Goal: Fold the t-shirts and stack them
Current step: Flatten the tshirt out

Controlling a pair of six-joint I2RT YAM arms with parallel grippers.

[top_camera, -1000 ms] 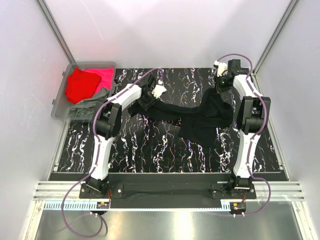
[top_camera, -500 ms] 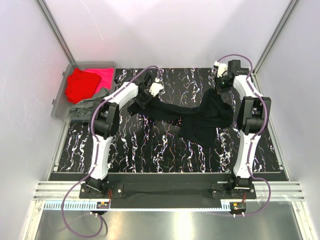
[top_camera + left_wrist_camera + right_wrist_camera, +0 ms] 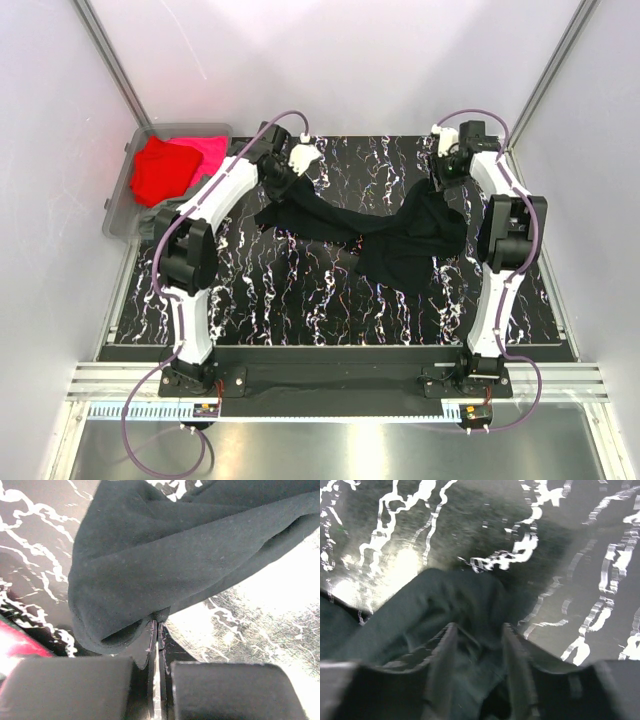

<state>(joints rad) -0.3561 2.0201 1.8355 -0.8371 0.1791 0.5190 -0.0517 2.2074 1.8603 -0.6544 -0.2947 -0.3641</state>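
Bottom of frame: the arm bases, with the marbled mat beyond them.

Centre: the black shirt lies as a slack band between the two arms. Its bulk is bunched on the mat right of centre, unfolded.

Upper centre: the left gripper is clenched on a thin edge of the shirt. In the wrist view its jaws meet on the cloth.

Upper right: the right gripper is open over a thicker bunch, with cloth visible in the gap between its fingers.

Judgement: the left gripper's hold serves to spread the garment flat before folding, so the task is at an early stage.

Upper left: the bin holds the red shirt, pink shirt and grey-green shirt, all unfolded.
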